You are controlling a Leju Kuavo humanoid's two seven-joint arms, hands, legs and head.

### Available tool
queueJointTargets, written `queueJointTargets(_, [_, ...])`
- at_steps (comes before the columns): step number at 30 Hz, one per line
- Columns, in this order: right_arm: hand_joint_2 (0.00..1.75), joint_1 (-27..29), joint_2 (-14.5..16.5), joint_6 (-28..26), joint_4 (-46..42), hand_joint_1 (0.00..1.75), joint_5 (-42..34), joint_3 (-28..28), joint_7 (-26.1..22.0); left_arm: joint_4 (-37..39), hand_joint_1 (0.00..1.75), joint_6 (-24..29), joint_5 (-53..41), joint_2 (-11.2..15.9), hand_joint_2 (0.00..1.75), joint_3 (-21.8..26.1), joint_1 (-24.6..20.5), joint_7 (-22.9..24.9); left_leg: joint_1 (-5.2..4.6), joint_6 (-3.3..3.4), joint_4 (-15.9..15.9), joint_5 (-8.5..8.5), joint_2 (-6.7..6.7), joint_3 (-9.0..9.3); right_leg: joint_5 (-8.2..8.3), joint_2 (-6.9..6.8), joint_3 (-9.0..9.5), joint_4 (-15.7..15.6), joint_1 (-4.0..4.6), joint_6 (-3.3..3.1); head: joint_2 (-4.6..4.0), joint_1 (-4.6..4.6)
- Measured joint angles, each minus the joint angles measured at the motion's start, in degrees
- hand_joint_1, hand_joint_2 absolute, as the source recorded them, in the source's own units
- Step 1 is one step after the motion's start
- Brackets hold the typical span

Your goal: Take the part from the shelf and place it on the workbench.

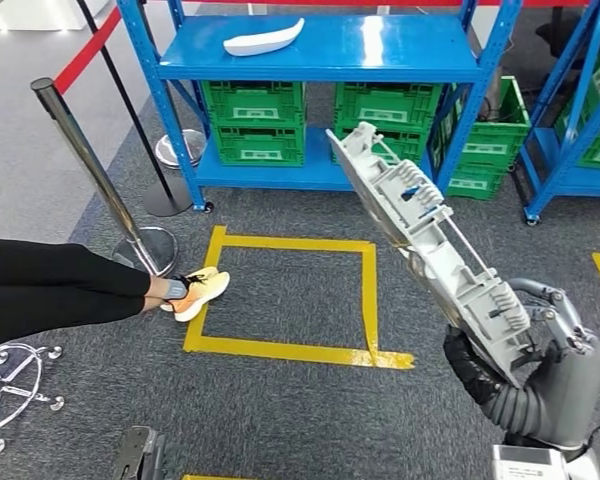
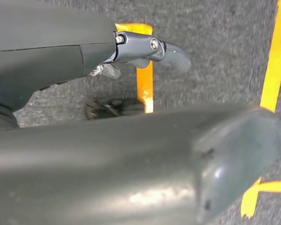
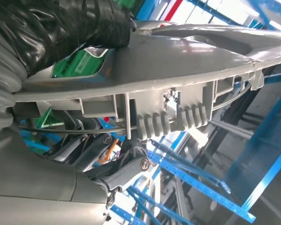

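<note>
part (image 1: pixel 425 240) gripped at its lower end between right hand (image 1: pixel 535 385) fingers (image 1: pixel 470 370)

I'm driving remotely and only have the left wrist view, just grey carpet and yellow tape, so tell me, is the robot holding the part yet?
Observer: Yes. The right hand grips a long grey part, which slants up toward the blue shelf.
Operator: Is anything left on that shelf?
Observer: A white curved part lies on its top level.
Operator: Anyone nearby?
Observer: A person's legs stretch in from the left, one shoe touching the yellow tape square.
</note>
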Motion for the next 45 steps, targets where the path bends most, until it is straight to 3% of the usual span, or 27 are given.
queueJointTargets(2, [1.75, 0.06, 0.00, 0.74, 0.00, 1.75, -1.02, 0.00, -0.52, -0.01, 0.00, -0.19, 0.04, -0.05, 0.00, -0.01, -0.04, -0.20, 0.29, -0.47, 7.58, -4.75, 0.00, -1.49, 1.10, 0.01, -0.99, 0.10, 0.00, -0.12, 0.00, -0.19])
queueJointTargets(3, [1.75, 0.11, 0.00, 1.02, 0.00, 1.75, -1.41, -0.01, -0.73, -0.01, 0.00, -0.25, 0.04, -0.07, 0.00, -0.01, -0.07, -0.25, 0.41, -0.58, 10.35, -5.33, 0.00, -1.69, 1.60, 0.05, -1.49, 0.20, 0.00, -0.06, 0.00, -0.22])
queueJointTargets(4, [1.75, 0.16, 0.00, 1.22, 0.00, 1.75, -1.72, -0.01, -0.89, -0.01, 0.00, -0.30, 0.04, -0.08, 0.00, -0.01, -0.08, -0.30, 0.50, -0.61, 11.07, -4.78, -0.01, -1.02, 2.00, 0.14, -1.96, 0.33, -0.01, 0.08, 0.00, -0.22])
queueJointTargets(5, [1.75, 0.21, 0.00, 1.41, 0.00, 1.75, -1.98, -0.01, -1.03, -0.01, 0.00, -0.34, 0.04, -0.07, 0.00, -0.01, -0.08, -0.35, 0.56, -0.53, 9.43, -3.45, -0.09, 0.72, 2.31, 0.28, -2.43, 0.51, -0.03, 0.24, 0.00, -0.23])
queueJointTargets(7, [1.75, 0.24, 0.00, 1.78, 0.00, 1.75, -2.58, -0.03, -1.33, -0.01, 0.00, -0.43, 0.04, -0.01, 0.00, 0.00, -0.06, -0.52, 0.63, 0.02, 1.51, -0.94, -1.22, 6.21, 2.65, 0.62, -3.17, 0.85, -0.05, 0.61, 0.00, -0.20])
queueJointTargets(9, [1.75, 0.12, 0.00, 2.14, -0.02, 1.75, -3.11, -0.05, -1.62, -0.01, 0.00, -0.46, 0.04, 0.04, 0.00, 0.00, 0.08, -0.69, 0.57, 0.58, -4.58, -0.38, -2.50, 9.85, 3.05, 1.03, -3.75, 1.07, -0.09, 1.23, 0.00, -0.23])
queueJointTargets(12, [1.75, 0.18, 0.00, 2.33, -0.11, 1.75, -3.37, -0.09, -1.85, -0.01, 0.00, -0.48, 0.04, -0.02, 0.00, 0.00, 0.17, -0.82, 0.44, 1.14, -6.36, -0.38, -1.83, 10.08, 3.71, 1.94, -4.66, 1.15, -0.33, 2.45, 0.00, -0.33])
queueJointTargets(13, [1.75, 0.23, 0.00, 2.35, -0.14, 1.75, -3.43, -0.13, -1.91, -0.01, 0.00, -0.48, 0.04, -0.09, 0.00, 0.00, 0.09, -0.86, 0.52, 1.50, -6.77, -0.16, -1.34, 10.01, 3.17, 1.95, -5.24, 1.76, -0.31, 2.70, 0.00, -0.26])
queueJointTargets(15, [1.75, 0.27, 0.01, 2.42, -0.15, 1.75, -3.58, -0.22, -2.05, -0.01, 0.00, -0.48, 0.04, -0.15, 0.00, 0.03, -0.06, -0.94, 0.63, 2.30, -7.33, 0.40, -0.33, 9.70, 0.18, 1.44, -7.60, 6.39, -0.28, 3.01, 0.00, -0.01])
queueJointTargets(17, [1.75, 0.30, 0.03, 2.52, -0.15, 1.75, -3.70, -0.23, -2.20, -0.01, 0.00, -0.47, 0.04, -0.10, 0.00, 0.08, -0.08, -0.98, 0.36, 2.74, -7.18, 0.70, 0.65, 9.07, -3.46, 0.96, -10.93, 14.21, -0.30, 3.30, 0.00, 0.15])
queueJointTargets(18, [1.75, 0.37, 0.04, 2.59, -0.15, 1.75, -3.72, -0.23, -2.25, -0.01, 0.00, -0.47, 0.04, -0.11, 0.00, 0.09, -0.07, -0.99, 0.22, 2.85, -7.01, 0.79, 1.17, 8.77, -4.25, 0.88, -11.93, 16.86, -0.32, 3.41, 0.00, 0.14])
queueJointTargets(19, [1.75, 0.45, 0.04, 2.68, -0.14, 1.75, -3.74, -0.24, -2.27, -0.01, 0.00, -0.47, 0.04, -0.14, 0.00, 0.09, -0.07, -0.99, 0.10, 2.90, -6.85, 0.85, 1.65, 8.52, -4.01, 0.79, -11.91, 17.45, -0.32, 3.45, 0.00, 0.16])
queueJointTargets(20, [1.75, 0.52, 0.04, 2.75, -0.14, 1.75, -3.74, -0.25, -2.28, -0.01, 0.00, -0.47, 0.04, -0.17, 0.00, 0.09, -0.08, -1.01, 0.00, 2.91, -6.69, 0.89, 2.11, 8.37, -2.74, 0.56, -10.64, 15.60, -0.31, 3.40, 0.00, 0.16])
queueJointTargets(22, [1.75, 0.54, 0.04, 2.85, -0.14, 1.75, -3.73, -0.27, -2.34, -0.01, 0.00, -0.47, 0.03, -0.24, 0.00, 0.10, -0.11, -1.04, -0.23, 2.81, -6.35, 0.91, 3.02, 8.24, 0.52, -1.19, -5.92, 7.52, -0.12, 3.04, 0.00, 0.15])
queueJointTargets(24, [1.75, 0.43, 0.05, 2.88, -0.20, 1.75, -3.70, -0.29, -2.44, -0.01, 0.00, -0.47, 0.01, -0.25, 0.00, 0.11, -0.14, -1.07, -0.55, 2.43, -5.90, 0.93, 3.89, 8.03, 1.89, -3.00, -2.99, 1.80, 0.29, 2.34, 0.00, 0.08])
queueJointTargets(25, [1.75, 0.42, 0.06, 2.90, -0.24, 1.75, -3.69, -0.30, -2.47, -0.01, 0.00, -0.47, -0.01, -0.25, 0.00, 0.11, -0.13, -1.07, -0.65, 2.15, -5.77, 1.01, 4.36, 7.90, 1.79, -3.25, -2.85, 1.17, 0.51, 1.96, 0.00, 0.06])
queueJointTargets(27, [1.75, 0.61, 0.07, 2.91, -0.30, 1.75, -3.65, -0.37, -2.50, -0.01, 0.00, -0.47, -0.06, -0.23, 0.00, 0.11, -0.14, -1.08, -0.61, 1.53, -5.62, 1.07, 5.14, 7.68, 2.39, -2.22, -3.25, 0.98, 0.49, 1.11, 0.00, 0.07])
queueJointTargets(29, [1.75, 0.76, 0.09, 2.91, -0.32, 1.75, -3.62, -0.45, -2.49, -0.01, 0.00, -0.47, -0.08, -0.16, 0.00, 0.11, -0.20, -1.11, -0.39, 0.78, -3.80, -0.64, 3.64, 6.95, 3.14, -1.24, -3.62, 0.70, 0.20, 0.30, 0.00, -0.03])
queueJointTargets(32, [1.75, 0.82, 0.18, 2.92, -0.33, 1.75, -3.59, -0.44, -2.50, 0.00, 0.00, -0.47, -0.10, -0.11, 0.00, 0.10, -0.08, -1.16, 0.12, -0.03, 6.56, -6.63, 0.49, 3.06, 4.03, 0.33, -4.40, 0.71, 0.01, -0.21, 0.00, -0.30])
queueJointTargets(34, [1.75, 0.94, 0.22, 2.92, -0.33, 1.75, -3.59, -0.44, -2.50, 0.00, 0.00, -0.48, -0.11, -0.12, 0.00, 0.08, 0.00, -1.16, 0.33, -0.19, 10.95, -7.78, 0.17, 1.60, 4.34, 1.63, -5.00, 0.97, -0.01, -0.11, 0.00, -0.31])
queueJointTargets(35, [1.75, 1.00, 0.24, 2.92, -0.33, 1.75, -3.59, -0.44, -2.50, -0.01, 0.00, -0.48, -0.11, -0.11, 0.00, 0.07, 0.00, -1.16, 0.42, -0.16, 9.77, -6.63, 0.07, 2.36, 4.43, 2.32, -5.23, 1.15, -0.03, -0.01, 0.00, -0.32])
queueJointTargets(36, [1.75, 1.03, 0.25, 2.92, -0.33, 1.75, -3.58, -0.44, -2.50, -0.01, 0.00, -0.48, -0.11, -0.10, 0.00, 0.07, -0.01, -1.16, 0.54, -0.07, 6.51, -4.68, -0.29, 4.06, 4.50, 3.01, -5.39, 1.34, -0.04, 0.09, 0.00, -0.33])
queueJointTargets(38, [1.75, 1.01, 0.33, 2.91, -0.33, 1.75, -3.44, -0.44, -2.50, 0.00, 0.00, -0.46, -0.11, -0.03, 0.00, 0.07, 0.03, -1.17, 0.86, 0.28, -1.36, -1.51, -2.90, 7.84, 4.70, 4.31, -5.81, 1.71, -0.07, 0.45, 0.00, -0.29])
queueJointTargets(40, [1.75, 1.03, 0.41, 2.86, -0.39, 1.75, -3.17, -0.44, -2.51, 0.01, 0.00, -0.44, -0.11, 0.01, 0.00, 0.07, 0.04, -1.17, 0.94, 0.59, -5.06, -0.84, -4.81, 9.30, 5.15, 5.48, -6.66, 1.88, -0.21, 1.22, 0.00, -0.28])
queueJointTargets(42, [1.75, 1.19, 0.44, 2.84, -0.46, 1.75, -3.04, -0.44, -2.51, 0.01, 0.00, -0.44, -0.11, -0.08, 0.00, 0.07, 0.01, -1.19, 0.83, 1.03, -5.54, -0.64, -3.96, 9.13, 5.72, 6.60, -7.60, 1.76, -0.43, 2.18, 0.00, -0.31])
queueJointTargets(43, [1.75, 1.32, 0.44, 2.83, -0.50, 1.75, -3.04, -0.45, -2.50, 0.01, 0.00, -0.44, -0.11, -0.13, 0.00, 0.07, -0.01, -1.20, 0.88, 1.40, -5.79, -0.36, -3.28, 9.06, 5.60, 6.20, -8.07, 1.97, -0.43, 2.50, 0.00, -0.23])
queueJointTargets(45, [1.75, 1.37, 0.44, 2.82, -0.56, 1.75, -3.01, -0.46, -2.51, 0.01, 0.00, -0.41, -0.11, -0.19, 0.00, 0.11, -0.07, -1.22, 1.03, 2.15, -6.33, 0.21, -1.75, 8.88, 3.39, 3.64, -9.98, 5.25, -0.27, 2.89, 0.00, 0.11])
